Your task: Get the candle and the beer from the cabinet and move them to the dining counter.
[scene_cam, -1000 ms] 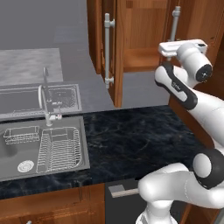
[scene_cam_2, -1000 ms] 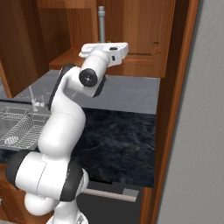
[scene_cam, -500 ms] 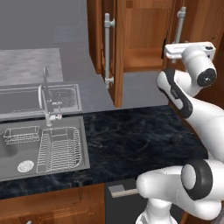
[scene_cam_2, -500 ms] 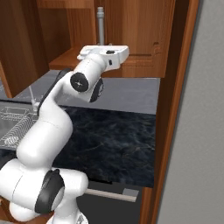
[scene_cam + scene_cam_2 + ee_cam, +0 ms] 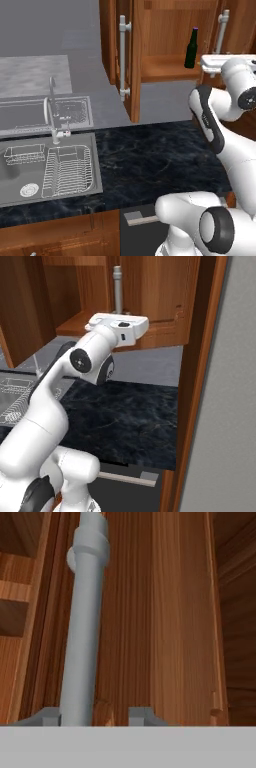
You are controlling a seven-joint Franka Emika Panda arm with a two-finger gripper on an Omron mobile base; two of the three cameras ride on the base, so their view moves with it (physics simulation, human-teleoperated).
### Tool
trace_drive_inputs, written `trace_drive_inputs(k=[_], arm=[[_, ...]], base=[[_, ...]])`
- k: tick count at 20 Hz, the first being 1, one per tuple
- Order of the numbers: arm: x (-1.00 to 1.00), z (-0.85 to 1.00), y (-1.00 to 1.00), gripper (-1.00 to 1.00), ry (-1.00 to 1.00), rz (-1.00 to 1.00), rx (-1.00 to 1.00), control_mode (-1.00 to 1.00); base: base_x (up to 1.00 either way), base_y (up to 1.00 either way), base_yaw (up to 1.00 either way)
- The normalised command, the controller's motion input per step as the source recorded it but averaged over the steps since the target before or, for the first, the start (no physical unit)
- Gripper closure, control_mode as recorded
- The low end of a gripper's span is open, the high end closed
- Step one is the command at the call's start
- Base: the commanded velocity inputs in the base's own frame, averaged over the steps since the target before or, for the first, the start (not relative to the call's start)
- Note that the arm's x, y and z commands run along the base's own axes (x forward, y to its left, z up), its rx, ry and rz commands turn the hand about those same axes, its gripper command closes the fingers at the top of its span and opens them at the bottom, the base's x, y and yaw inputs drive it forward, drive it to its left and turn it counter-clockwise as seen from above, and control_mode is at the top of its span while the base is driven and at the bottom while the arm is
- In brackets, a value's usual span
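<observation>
Steel sink [image 5: 47, 165] w/ a wire drying rack [image 5: 67, 169] and a tap [image 5: 52, 116] sits at the left of the black table [image 5: 150, 160], well apart from the arm. Grey wall above the sink. A low drawer front w/ a silver handle [image 5: 140, 217] shows under the table edge.

The cabinet [image 5: 165, 45] hangs above the table: its left door [image 5: 127, 60] stands swung out toward the robot, edge-on, long silver bar handle [image 5: 122, 55] on it. The right door [image 5: 155, 291] w/ its own bar handle [image 5: 85, 627] stands betw. the arm's hand and the shelf; in the right base view this door covers most of the inside.

Tool [image 5: 95, 714]: up at the right door, jaws partly apart. In the hand view the bar handle runs down betw. the two fingertips, tight against the left fingertip [image 5: 50, 714]; a gap of wood shows betw. bar and right tip. Not clamped as far as I can tell. Nothing else in the tool.

The beer [image 5: 190, 48]: slim dark green bottle, long neck, upright on the cabinet shelf [image 5: 165, 70], toward the right side of the opening, just left of the right door's handle in the left base view. Cap colour too small to tell.
</observation>
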Motion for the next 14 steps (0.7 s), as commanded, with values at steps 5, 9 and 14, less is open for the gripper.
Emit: trace_drive_inputs(k=[5, 9, 14], arm=[[-0.76, 0.04, -0.7, 1.0, 0.05, -0.02, 0.0, -1.0], [-0.72, 0.03, -0.7, 1.0, 0.06, -0.02, 0.0, -1.0], [-0.68, 0.02, -0.68, 1.0, 0.05, -0.02, 0.0, -1.0]], base=[[0.0, 0.0, 0.0], [0.0, 0.0, 0.0], [0.0, 0.0, 0.0]])
